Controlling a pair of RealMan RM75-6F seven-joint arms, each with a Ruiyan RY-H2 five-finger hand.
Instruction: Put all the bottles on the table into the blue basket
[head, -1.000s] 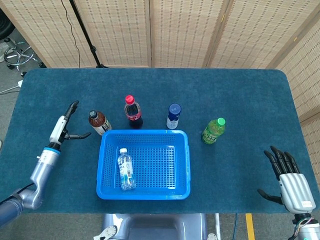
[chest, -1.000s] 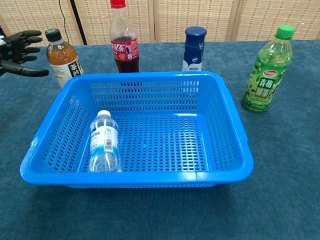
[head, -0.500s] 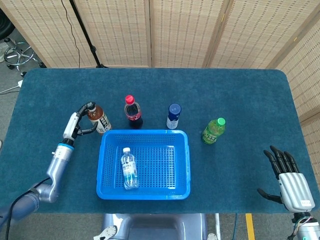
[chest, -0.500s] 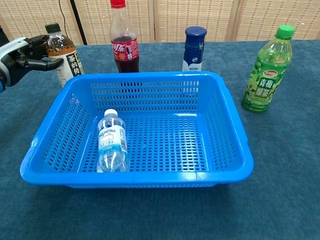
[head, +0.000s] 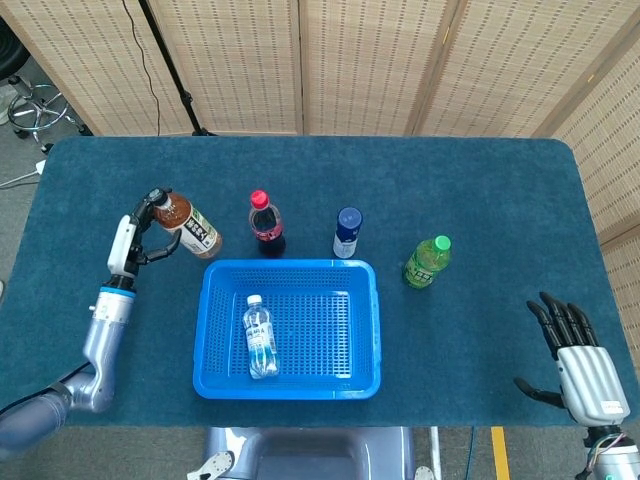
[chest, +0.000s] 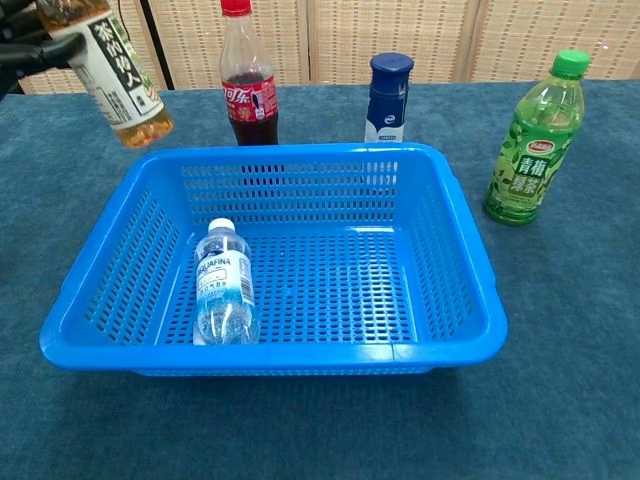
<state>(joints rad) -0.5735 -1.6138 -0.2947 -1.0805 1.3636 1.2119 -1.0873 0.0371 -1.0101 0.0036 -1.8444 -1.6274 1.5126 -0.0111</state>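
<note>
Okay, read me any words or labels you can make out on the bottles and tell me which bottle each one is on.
"青梅绿茶": green bottle, on its label.
"茶的" and more characters too tilted to read: tea bottle held by the left hand.
White Chinese brand script on the red label: cola bottle, too small to read surely.
"AQUAFINA", roughly: water bottle in the blue basket, blurred.
Blue-capped bottle: small logo, unreadable.

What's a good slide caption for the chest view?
Left hand lifts the tea bottle beside the blue basket holding one water bottle.
</note>
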